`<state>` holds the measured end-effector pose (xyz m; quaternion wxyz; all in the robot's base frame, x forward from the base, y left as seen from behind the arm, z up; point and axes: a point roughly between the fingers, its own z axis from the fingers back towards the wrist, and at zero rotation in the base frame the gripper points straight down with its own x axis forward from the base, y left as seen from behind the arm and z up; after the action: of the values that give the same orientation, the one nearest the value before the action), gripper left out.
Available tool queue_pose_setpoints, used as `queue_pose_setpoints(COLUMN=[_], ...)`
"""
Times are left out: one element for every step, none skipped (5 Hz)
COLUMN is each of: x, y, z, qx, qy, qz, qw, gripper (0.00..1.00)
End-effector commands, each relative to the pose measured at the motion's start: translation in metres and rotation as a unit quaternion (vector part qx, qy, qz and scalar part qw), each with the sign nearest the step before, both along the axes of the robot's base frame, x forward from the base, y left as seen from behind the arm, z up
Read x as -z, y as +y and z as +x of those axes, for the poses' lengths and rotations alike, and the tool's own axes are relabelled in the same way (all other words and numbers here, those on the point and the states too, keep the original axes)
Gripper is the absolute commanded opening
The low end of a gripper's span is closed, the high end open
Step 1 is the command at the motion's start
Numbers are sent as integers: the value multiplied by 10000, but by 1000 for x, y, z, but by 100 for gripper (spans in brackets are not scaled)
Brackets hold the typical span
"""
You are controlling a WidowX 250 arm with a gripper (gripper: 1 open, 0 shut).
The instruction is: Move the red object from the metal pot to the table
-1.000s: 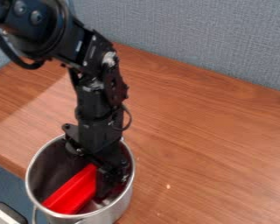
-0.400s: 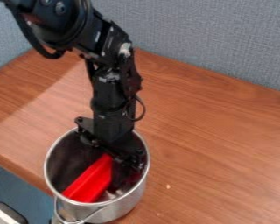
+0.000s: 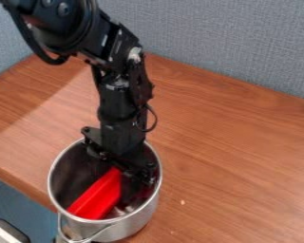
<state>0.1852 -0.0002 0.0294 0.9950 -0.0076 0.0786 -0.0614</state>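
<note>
The metal pot (image 3: 129, 226) stands on the brown wooden table (image 3: 237, 142), near its front-left edge. The red object (image 3: 94, 198) lies slanted inside the pot, with its lower end toward the front left. My black gripper (image 3: 125, 172) points straight down into the pot, its fingers at the upper end of the red object. The jaws stand apart on either side of that end. Whether they press on it is hidden by the pot's dark inside and by the arm.
A blue-grey wall (image 3: 243, 38) runs behind the table. The table's left edge (image 3: 12, 176) passes close beside the pot. A pale object (image 3: 5, 233) shows at the bottom-left corner. Bare wood lies to the right of the pot.
Since the oldest frame, the arm and the pot both sit further right in the picture. Over the last half second nothing has moved.
</note>
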Motion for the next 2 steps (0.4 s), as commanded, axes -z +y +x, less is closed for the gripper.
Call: queue_pose_setpoints(x=[-3, 0], y=[4, 6], z=[0, -3], qx=[-12, 13], qy=[-142, -147], qz=[-8, -16], qw=[9999, 9999], gripper=[0, 0])
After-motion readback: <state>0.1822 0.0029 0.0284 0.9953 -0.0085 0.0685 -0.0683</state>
